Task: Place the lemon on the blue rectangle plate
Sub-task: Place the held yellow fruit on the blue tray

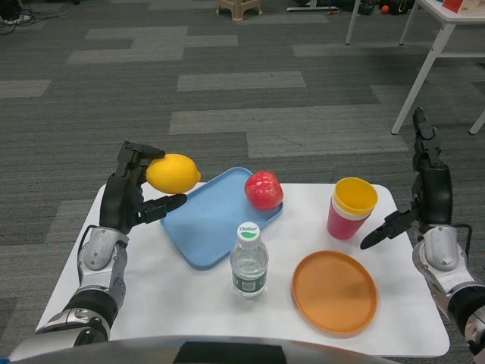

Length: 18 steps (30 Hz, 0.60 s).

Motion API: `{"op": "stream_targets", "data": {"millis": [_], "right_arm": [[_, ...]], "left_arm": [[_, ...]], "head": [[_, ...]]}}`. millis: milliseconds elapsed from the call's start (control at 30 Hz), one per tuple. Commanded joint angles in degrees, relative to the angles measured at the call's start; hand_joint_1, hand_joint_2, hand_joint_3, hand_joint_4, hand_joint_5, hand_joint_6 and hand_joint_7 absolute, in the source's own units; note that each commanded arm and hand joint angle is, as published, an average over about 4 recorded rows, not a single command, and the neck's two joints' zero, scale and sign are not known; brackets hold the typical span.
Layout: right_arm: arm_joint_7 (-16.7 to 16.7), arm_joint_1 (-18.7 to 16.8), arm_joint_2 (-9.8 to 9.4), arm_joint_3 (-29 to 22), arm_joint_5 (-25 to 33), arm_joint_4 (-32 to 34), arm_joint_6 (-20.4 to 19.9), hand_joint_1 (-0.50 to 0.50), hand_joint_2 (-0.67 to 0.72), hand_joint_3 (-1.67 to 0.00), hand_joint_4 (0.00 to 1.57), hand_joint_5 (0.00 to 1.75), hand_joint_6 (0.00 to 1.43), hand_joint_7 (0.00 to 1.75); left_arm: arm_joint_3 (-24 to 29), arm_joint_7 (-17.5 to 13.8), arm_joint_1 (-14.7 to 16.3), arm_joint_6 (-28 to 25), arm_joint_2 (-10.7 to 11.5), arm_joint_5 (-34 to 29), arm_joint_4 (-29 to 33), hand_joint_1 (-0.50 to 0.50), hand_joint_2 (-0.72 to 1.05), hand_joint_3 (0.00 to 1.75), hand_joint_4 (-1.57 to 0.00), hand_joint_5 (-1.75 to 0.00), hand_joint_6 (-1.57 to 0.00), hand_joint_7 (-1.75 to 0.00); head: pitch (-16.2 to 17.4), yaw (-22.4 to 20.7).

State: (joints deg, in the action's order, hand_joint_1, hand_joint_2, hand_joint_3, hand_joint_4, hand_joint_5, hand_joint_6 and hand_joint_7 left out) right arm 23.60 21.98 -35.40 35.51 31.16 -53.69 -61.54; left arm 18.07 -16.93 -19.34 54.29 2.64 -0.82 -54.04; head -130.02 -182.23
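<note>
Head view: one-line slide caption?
Left hand holds the lemon at the blue plate's left edge; right hand waits open by the cups.

The lemon [173,174] hid the inner sides of the left hand's [130,193] fingers, so where they touched it could not be made out. It also covered part of the far-left edge of the blue plate [216,220]. The red fruit [263,189] concealed part of that plate's far rim. The water bottle's [248,262] label was too small to read. The right hand's [426,199] forearm was cut off by the picture's right edge.
</note>
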Motion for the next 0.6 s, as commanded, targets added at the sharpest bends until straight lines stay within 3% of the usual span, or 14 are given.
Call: {"op": "stream_targets", "data": {"millis": [33,167,433,600], "right_arm": [[0.22,1.20,0.33,-0.27,0.30,-0.17,0.55,-0.46,0.66,0.00,0.00,0.00,0.00,0.00],[0.22,1.27,0.37,-0.14,0.30,-0.23,0.55,-0.46,0.66,0.00,0.00,0.00,0.00,0.00],[0.22,1.44,0.55,0.08,0.21,-0.41,0.55,-0.46,0.66,0.00,0.00,0.00,0.00,0.00],[0.22,1.49,0.84,0.17,0.23,-0.50,0.55,-0.45,0.66,0.00,0.00,0.00,0.00,0.00]], "left_arm": [[-0.86,0.78,0.29,0.55,0.26,-0.08,-0.06,0.50,1.05,0.09,0.00,-1.33,-0.19,-1.68],[-1.94,1.72,-0.17,0.55,0.26,0.16,-0.63,0.50,1.05,0.09,0.00,-1.39,-0.18,-1.68],[-3.43,6.56,-3.99,0.03,0.00,2.80,-10.21,0.50,1.05,0.09,0.00,-1.33,-0.18,-1.68],[-4.07,7.92,-6.12,-1.73,-0.42,4.38,-14.03,0.50,1.05,0.09,0.00,-1.33,-0.19,-1.68]], "head": [[0.22,-0.24],[0.25,-0.40],[0.38,-0.68],[0.87,-0.87]]}}
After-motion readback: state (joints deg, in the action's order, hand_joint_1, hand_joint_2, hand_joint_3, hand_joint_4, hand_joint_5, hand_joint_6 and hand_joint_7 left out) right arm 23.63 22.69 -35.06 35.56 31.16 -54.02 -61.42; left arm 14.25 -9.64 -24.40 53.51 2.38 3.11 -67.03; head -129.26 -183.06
